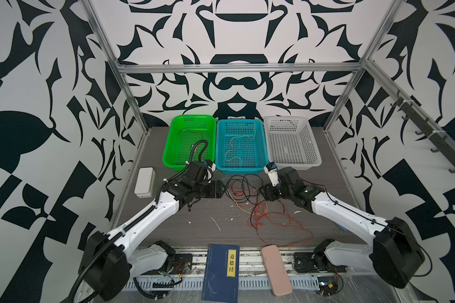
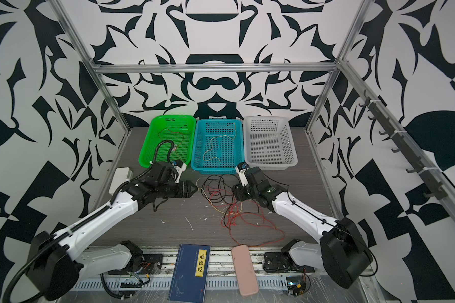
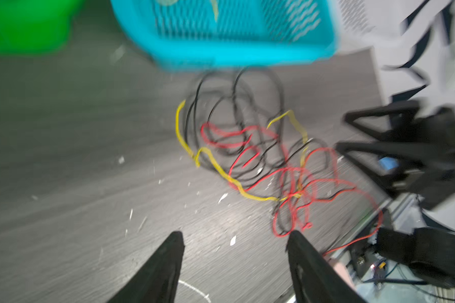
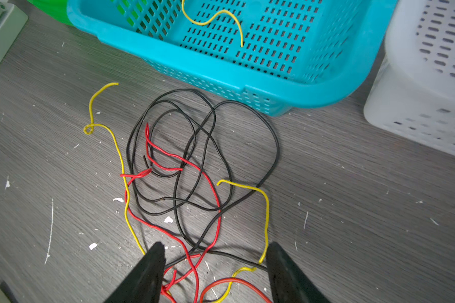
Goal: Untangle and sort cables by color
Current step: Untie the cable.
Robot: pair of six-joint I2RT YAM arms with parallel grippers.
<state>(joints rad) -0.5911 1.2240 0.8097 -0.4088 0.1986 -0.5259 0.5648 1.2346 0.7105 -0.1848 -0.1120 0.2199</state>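
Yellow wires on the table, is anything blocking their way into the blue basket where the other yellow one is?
Yes. The black cables and red cables cross the yellow cables, so they are tangled. The blue basket has its near wall facing the pile; a cable must go over it.
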